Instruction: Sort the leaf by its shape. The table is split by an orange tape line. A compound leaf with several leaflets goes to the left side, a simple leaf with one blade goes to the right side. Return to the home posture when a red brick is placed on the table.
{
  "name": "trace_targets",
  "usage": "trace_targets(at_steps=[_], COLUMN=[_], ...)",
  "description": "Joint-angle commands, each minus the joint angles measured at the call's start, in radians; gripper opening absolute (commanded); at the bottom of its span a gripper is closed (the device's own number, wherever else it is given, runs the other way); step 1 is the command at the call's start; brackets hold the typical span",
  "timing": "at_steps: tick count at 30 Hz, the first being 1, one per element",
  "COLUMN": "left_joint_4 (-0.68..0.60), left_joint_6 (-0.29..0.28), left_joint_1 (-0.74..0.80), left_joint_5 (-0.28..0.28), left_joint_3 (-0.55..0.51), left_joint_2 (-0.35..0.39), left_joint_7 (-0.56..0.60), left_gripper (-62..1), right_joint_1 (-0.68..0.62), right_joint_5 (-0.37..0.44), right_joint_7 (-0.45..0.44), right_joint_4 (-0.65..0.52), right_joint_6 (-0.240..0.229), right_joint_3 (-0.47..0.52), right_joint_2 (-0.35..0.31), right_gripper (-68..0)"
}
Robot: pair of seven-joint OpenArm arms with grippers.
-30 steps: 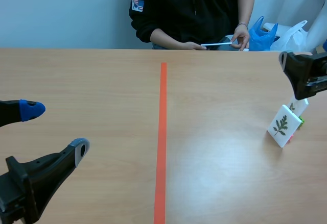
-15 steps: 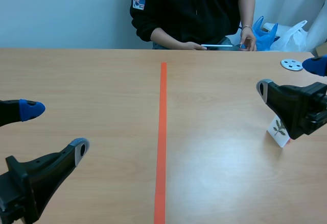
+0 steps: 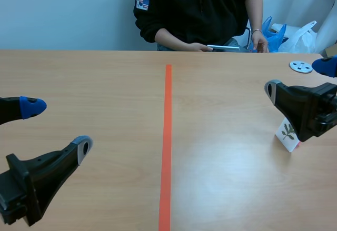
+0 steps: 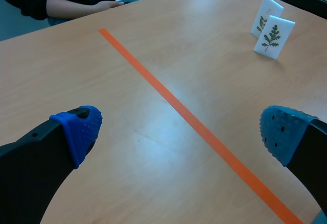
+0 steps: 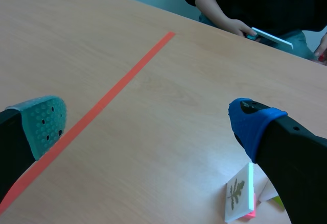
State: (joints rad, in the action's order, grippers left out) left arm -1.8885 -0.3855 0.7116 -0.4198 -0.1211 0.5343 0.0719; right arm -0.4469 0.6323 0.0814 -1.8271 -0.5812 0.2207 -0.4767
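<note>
Right now my right gripper hangs wide open over the compound-leaf card, which belongs left of the tape line; my left gripper is wide too, parked.

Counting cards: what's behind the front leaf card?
Behind the front card, a second white leaf card stands close, seen from the left wrist. In the scene view the right tool hides it.
</note>
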Motion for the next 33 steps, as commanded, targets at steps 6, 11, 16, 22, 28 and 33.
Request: trace_targets(at_steps=[6, 11, 16, 22, 28, 33], left_joint_4=[-0.008, -0.008, -0.008, -0.008, -0.008, -0.008], left_joint_6=[-0.001, -0.001, -0.001, -0.001, -0.001, -0.001], left_joint_1=[0.000, 0.000, 0.000, 0.000, 0.000, 0.000], left_joint_5=[-0.007, -0.007, -0.007, -0.007, -0.007, -0.007], left_joint_3=[-0.003, -0.003, -0.003, -0.003, -0.003, -0.003], left_joint_2=[-0.007, -0.007, -0.007, -0.007, -0.007, -0.007], left_joint_7=[0.014, 0.014, 0.014, 0.013, 0.013, 0.000], left_gripper=[1.4, 1.4, 1.4, 1.4, 1.4, 1.4], right_joint_1=[0.014, 0.014, 0.014, 0.014, 0.014, 0.014], right_joint_5=[0.035, 0.034, 0.034, 0.034, 0.034, 0.034], right_joint_7=[0.014, 0.018, 0.018, 0.026, 0.026, 0.029], right_joint_4=[-0.005, -0.005, -0.005, -0.005, -0.005, -0.005], right_joint_6=[0.005, 0.005, 0.005, 0.005, 0.005, 0.008], right_joint_3=[0.003, 0.003, 0.003, 0.003, -0.019, -0.050], right_joint_2=[-0.011, -0.011, -0.011, -0.011, -0.011, -0.011], right_gripper=[0.4, 0.4, 0.4, 0.4, 0.4, 0.4])
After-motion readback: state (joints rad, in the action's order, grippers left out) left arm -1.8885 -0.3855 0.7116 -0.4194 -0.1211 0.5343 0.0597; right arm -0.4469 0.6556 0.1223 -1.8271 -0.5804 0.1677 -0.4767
